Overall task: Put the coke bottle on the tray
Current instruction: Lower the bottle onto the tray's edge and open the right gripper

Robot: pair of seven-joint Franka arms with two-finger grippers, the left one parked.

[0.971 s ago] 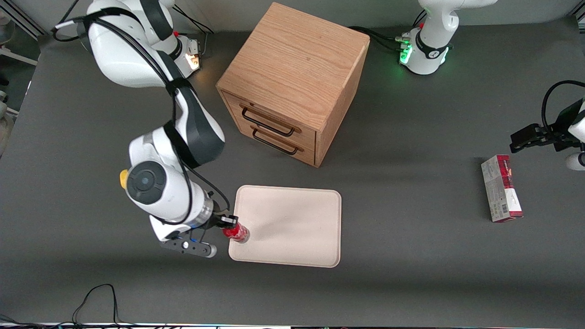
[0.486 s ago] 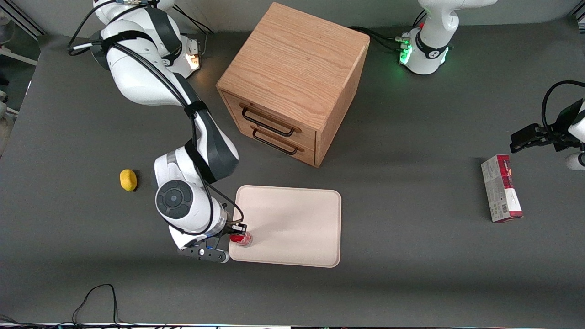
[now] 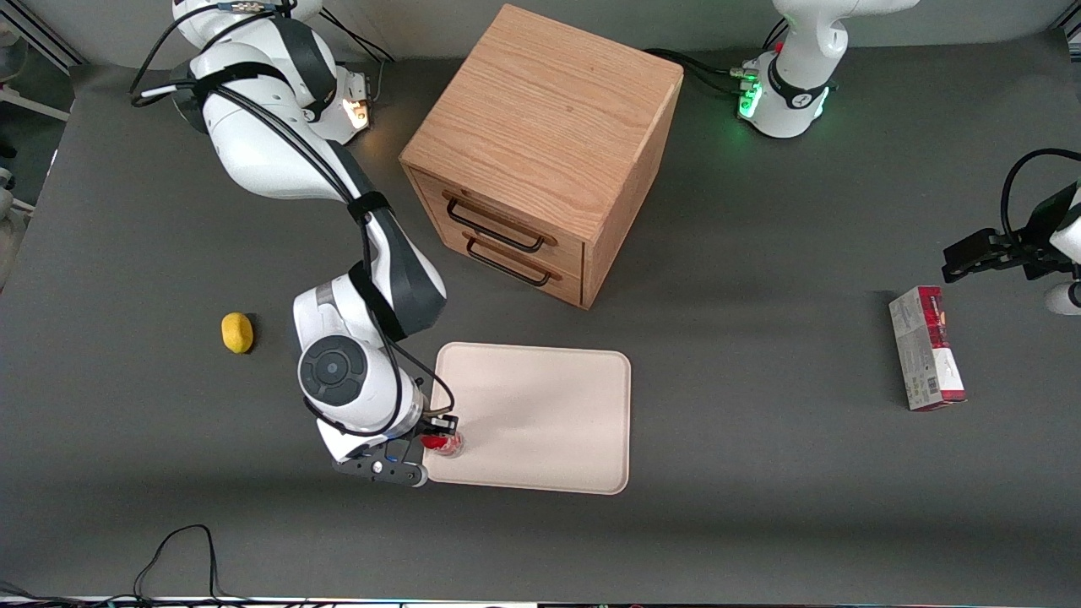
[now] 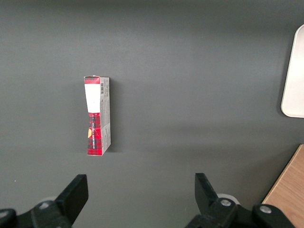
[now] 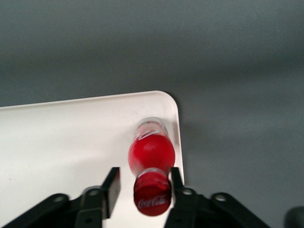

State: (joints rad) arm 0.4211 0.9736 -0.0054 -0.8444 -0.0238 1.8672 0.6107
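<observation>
Coke bottle [image 5: 151, 164] upright on tray [image 5: 66, 142], between end effector [image 5: 145, 186] fingers

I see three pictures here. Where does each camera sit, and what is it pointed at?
Front view: high over the table, looking down on both arms, the cabinet, the tray and the lemon.
Right wrist view: on the working arm, looking down past its gripper, open around the coke bottle, which is over the tray's corner.
Left wrist view: on the parked arm, looking down at the carton.
Shared: tray in all three; carton in the front and left wrist views.
</observation>
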